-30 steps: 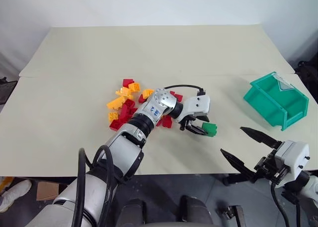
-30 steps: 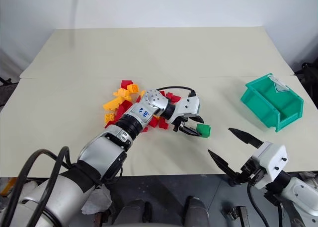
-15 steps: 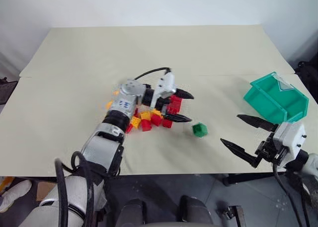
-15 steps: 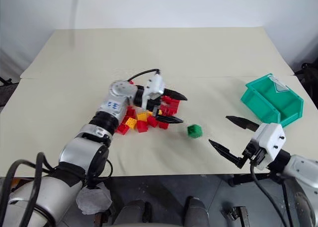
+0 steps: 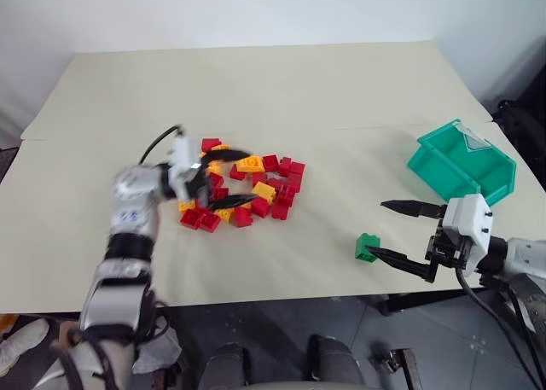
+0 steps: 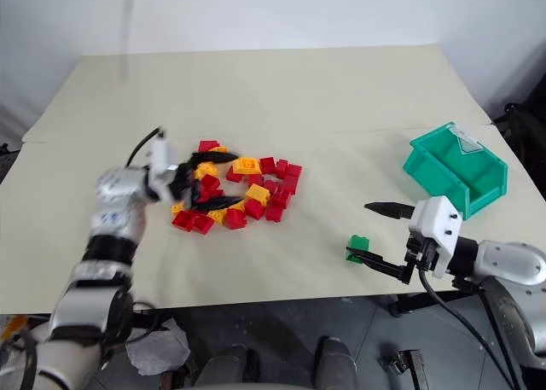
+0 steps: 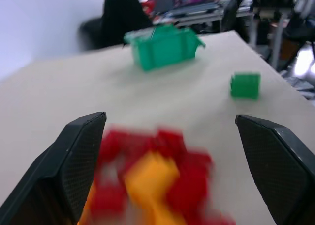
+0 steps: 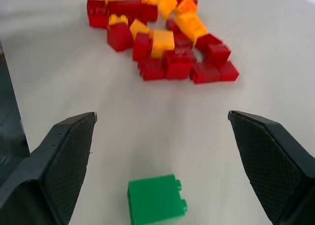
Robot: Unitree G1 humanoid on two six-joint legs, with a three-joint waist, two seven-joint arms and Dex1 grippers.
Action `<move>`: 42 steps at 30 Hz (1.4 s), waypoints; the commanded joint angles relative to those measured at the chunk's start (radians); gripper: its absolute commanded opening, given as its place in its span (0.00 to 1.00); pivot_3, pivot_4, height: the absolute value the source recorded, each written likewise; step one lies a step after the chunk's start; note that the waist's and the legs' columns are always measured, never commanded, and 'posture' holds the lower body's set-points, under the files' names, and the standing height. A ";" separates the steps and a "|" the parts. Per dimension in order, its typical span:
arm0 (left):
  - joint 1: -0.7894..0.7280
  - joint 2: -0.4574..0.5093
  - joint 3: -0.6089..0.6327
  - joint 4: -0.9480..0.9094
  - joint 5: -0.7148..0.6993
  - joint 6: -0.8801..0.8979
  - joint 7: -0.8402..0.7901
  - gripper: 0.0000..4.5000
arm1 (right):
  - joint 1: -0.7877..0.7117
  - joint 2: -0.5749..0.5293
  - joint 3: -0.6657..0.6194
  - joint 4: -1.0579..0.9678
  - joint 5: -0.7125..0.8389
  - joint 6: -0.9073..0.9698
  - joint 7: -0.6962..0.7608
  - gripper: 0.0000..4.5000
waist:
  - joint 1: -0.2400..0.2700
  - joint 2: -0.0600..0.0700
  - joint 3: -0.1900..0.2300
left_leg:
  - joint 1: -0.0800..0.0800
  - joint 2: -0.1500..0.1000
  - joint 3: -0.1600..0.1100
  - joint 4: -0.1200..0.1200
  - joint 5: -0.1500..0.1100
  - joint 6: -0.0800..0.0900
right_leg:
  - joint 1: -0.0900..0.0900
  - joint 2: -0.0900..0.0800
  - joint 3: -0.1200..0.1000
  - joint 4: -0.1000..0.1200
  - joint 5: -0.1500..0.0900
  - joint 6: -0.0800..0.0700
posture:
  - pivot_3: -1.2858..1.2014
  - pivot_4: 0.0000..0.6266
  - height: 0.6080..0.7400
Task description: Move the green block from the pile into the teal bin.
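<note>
Beige tabletop (image 5: 281,91) stretching under a pale wall, seen from the head. Lying alone near the front edge: green block (image 5: 368,247), well apart from the pile (image 5: 243,189) and short of the teal bin (image 5: 461,161). Hovering just beside the block, right gripper (image 5: 399,232) with fingers spread wide, lower fingertip almost touching it. Risking a nudge: that low finger likely pushing the block away from the table edge if closing off-centre. Hanging over the pile, left gripper (image 5: 229,181), jaws parted, holding nothing, blurred.

Looking along the left wrist: black fingers (image 7: 74,156) gaping, red and yellow bricks (image 7: 152,180) smeared below, green block (image 7: 245,85) and teal bin (image 7: 162,47) lying far beyond.

Looking along the right wrist: green block (image 8: 156,199) sitting between the spread fingers (image 8: 64,156), slightly off to one side, gripped by neither; possibly twisting out under an uneven pinch.
</note>
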 commanded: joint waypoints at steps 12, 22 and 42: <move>0.614 0.112 0.160 -0.688 -0.211 0.260 0.215 0.99 | 0.130 -0.131 -0.134 0.164 -0.040 -0.018 0.203 1.00 | 0.026 0.000 0.000 | 0.002 0.000 -0.004 0.009 -0.004 0.002 | 0.010 0.000 0.001 -0.004 0.000 -0.001 | 0.52 0.24 1.00; 0.592 0.086 -0.040 -0.776 -0.197 0.271 0.205 0.99 | -0.050 -0.222 0.089 0.070 -0.123 0.078 0.202 1.00 | 0.024 0.003 -0.002 | 0.002 0.001 -0.003 0.009 -0.004 0.002 | 0.009 0.001 0.002 -0.003 -0.001 -0.001 | 0.52 0.24 1.00; 0.610 0.087 -0.078 -0.840 -0.224 0.309 0.257 1.00 | -0.329 -0.091 0.392 0.246 -0.314 0.190 0.151 0.73 | 0.024 0.003 -0.002 | -0.002 0.001 0.001 0.009 -0.004 0.001 | 0.002 0.001 0.004 -0.003 -0.001 -0.001 | 0.52 0.24 1.00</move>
